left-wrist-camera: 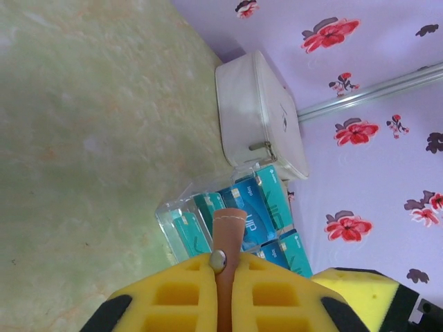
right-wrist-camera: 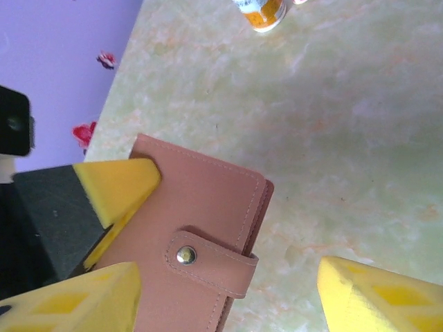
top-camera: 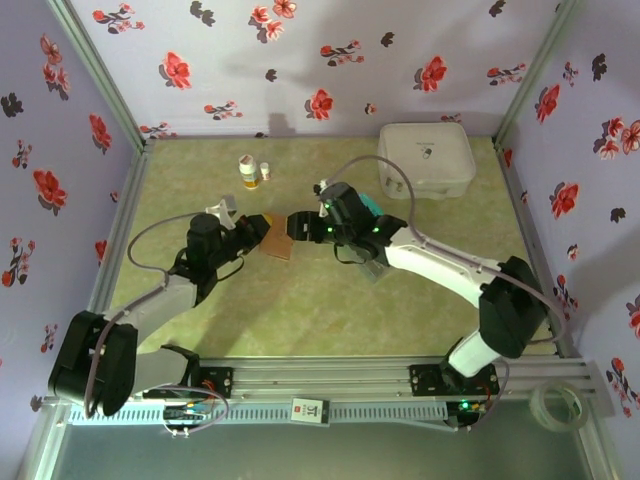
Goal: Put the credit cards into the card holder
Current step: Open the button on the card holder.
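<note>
In the left wrist view my left gripper [left-wrist-camera: 225, 268] is shut on the pinkish-brown card holder [left-wrist-camera: 228, 232], seen edge-on with its snap button at the fingertips. From above, the left gripper [top-camera: 256, 231] holds the card holder [top-camera: 279, 244] over the middle of the table. My right gripper [top-camera: 303, 226] faces it from the right. In the right wrist view the right gripper [right-wrist-camera: 228, 304] stands open around the card holder [right-wrist-camera: 197, 207], whose strap is snapped shut; one finger is beside the holder and the other is well apart from it. The teal credit cards [left-wrist-camera: 259, 207] stand in a clear tray [left-wrist-camera: 173, 214].
A big white rounded case [top-camera: 427, 158] sits at the back right, just behind the tray, whose cards [top-camera: 372, 207] lie partly under the right arm. Two small bottles [top-camera: 250, 170] stand at the back centre. A tape roll [top-camera: 558, 405] lies off the table at the front right.
</note>
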